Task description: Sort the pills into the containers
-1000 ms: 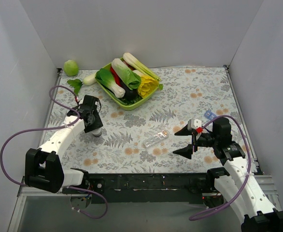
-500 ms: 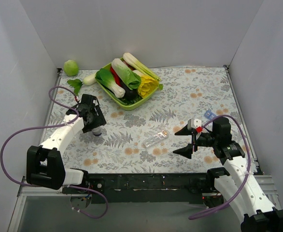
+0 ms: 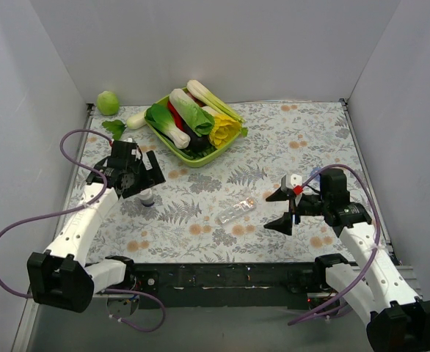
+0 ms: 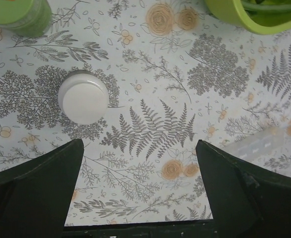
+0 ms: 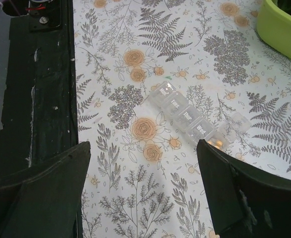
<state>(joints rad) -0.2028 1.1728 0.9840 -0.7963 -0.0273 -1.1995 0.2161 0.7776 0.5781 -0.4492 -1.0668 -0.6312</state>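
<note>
The containers, a clear pill-organiser strip (image 3: 236, 210), lie mid-table. In the right wrist view the strip (image 5: 187, 116) shows day labels, and small orange pills (image 5: 216, 142) sit in its end compartment under a raised lid. My right gripper (image 3: 274, 213) hovers open just right of the strip, and its jaws (image 5: 143, 193) hold nothing. My left gripper (image 3: 130, 178) is open above the left side of the table. A white-capped bottle (image 3: 148, 198) stands upright just beside it. That bottle (image 4: 83, 96) sits ahead of the left finger, outside the empty jaws (image 4: 140, 191).
A green tray (image 3: 200, 158) of vegetables stands at the back centre, with a green ball (image 3: 108, 102) in the back left corner. A green round object (image 4: 19, 15) lies beyond the bottle. The black table edge (image 5: 36, 74) runs close to the strip.
My left gripper has opened, let go of the white bottle and drawn up. The bottle stays standing. The right arm shifted slightly left.
</note>
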